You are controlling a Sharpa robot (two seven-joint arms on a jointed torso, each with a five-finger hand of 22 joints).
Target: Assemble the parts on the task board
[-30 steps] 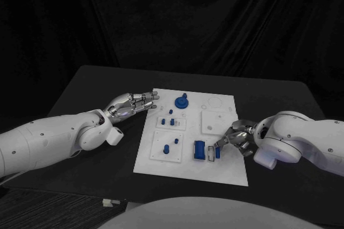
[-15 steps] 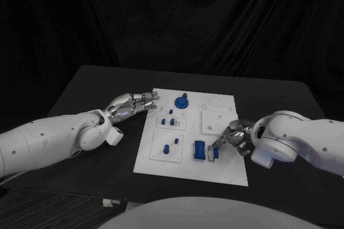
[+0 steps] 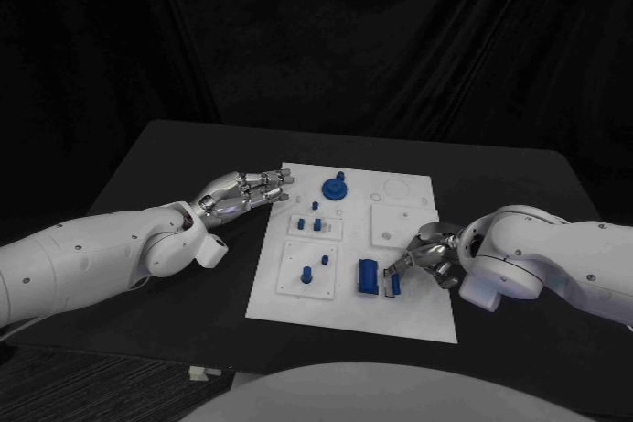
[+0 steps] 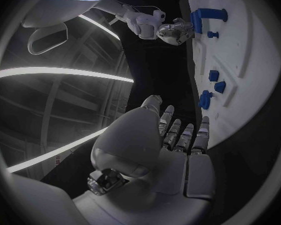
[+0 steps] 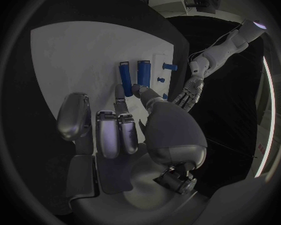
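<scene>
Two silver hands attend the white task board [image 3: 412,317]: right hand [image 3: 424,256] fingertips pinch a narrow blue bar [image 3: 399,282] near the board's right edge, apparently for seating; left hand [image 3: 242,192] hovers off its left edge, fingers loosely spread, holding nothing.

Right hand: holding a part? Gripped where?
Cannot tell a firm hold. The right hand has fingertips at the narrow blue part on the task board. The left hand holds nothing.

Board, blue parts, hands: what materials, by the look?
Board: likely matte white plastic; flat, even, no glare, with raised tiles of the same white.
Blue parts, e.g. the block: probably plastic too; solid uniform colour, dull sheen.
Left hand and right hand: silvery, metal-looking, with bright highlights; could be a coating.
</scene>
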